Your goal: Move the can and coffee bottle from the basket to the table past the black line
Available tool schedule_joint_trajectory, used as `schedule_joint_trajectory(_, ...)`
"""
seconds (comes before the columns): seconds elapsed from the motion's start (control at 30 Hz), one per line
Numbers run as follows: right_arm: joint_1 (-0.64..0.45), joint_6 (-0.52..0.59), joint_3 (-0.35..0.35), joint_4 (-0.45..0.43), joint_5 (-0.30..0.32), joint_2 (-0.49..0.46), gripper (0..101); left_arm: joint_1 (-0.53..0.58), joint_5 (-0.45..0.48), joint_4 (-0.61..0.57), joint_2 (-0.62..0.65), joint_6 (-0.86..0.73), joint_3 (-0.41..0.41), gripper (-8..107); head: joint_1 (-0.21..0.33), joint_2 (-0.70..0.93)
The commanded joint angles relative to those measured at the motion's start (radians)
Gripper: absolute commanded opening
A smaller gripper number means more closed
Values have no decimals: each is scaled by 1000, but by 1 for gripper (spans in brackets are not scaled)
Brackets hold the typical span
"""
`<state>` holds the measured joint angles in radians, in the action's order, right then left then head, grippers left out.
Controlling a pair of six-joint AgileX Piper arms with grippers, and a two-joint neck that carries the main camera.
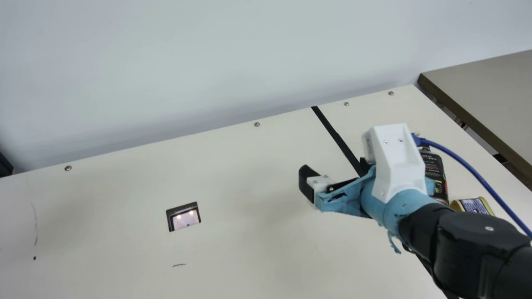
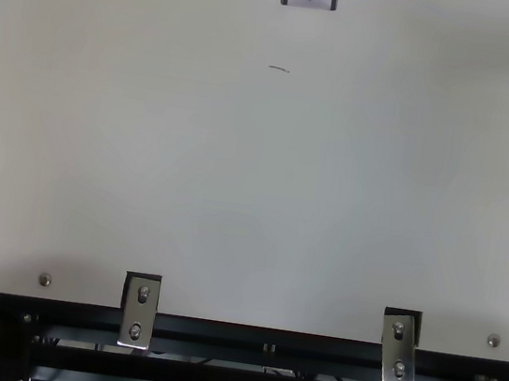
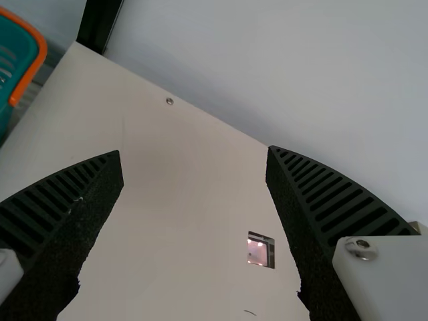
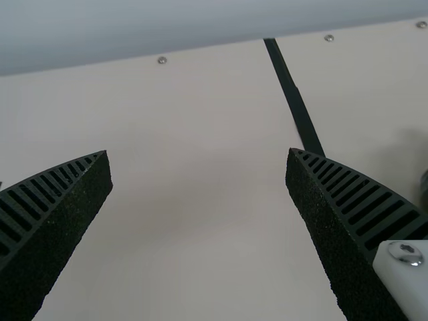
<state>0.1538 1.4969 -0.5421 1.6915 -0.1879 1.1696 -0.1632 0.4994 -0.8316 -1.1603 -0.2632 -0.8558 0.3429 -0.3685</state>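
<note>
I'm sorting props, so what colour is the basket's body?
Teal; the basket shows best in the left wrist view.

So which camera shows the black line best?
The main view: the black line runs from the table's back edge until the right arm covers it, reappearing below. The right wrist view shows its far stretch, down to the jaws.

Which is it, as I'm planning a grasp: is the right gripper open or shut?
Open: the right gripper has its fingers wide apart, with table between them.
</note>
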Motion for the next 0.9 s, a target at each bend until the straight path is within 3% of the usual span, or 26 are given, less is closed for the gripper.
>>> schedule_joint_trajectory(0.0,10,-84,-41,-67,-16,15,101,23,-43,52,-11,10,-21,90,32,5)
schedule_joint_trajectory(0.23,44,-267,-160,-201,-48,66,101,89,-158,233,-34,94,-70,90,32,5)
schedule_joint_trajectory(0.37,48,-327,-173,-228,-43,74,101,111,-182,318,-17,150,-73,90,32,5)
schedule_joint_trajectory(0.53,46,-366,-119,-221,-6,23,101,130,-174,386,45,211,-59,90,32,5)
schedule_joint_trajectory(0.87,26,-328,66,-160,72,-160,101,154,-78,421,247,285,15,90,32,5)
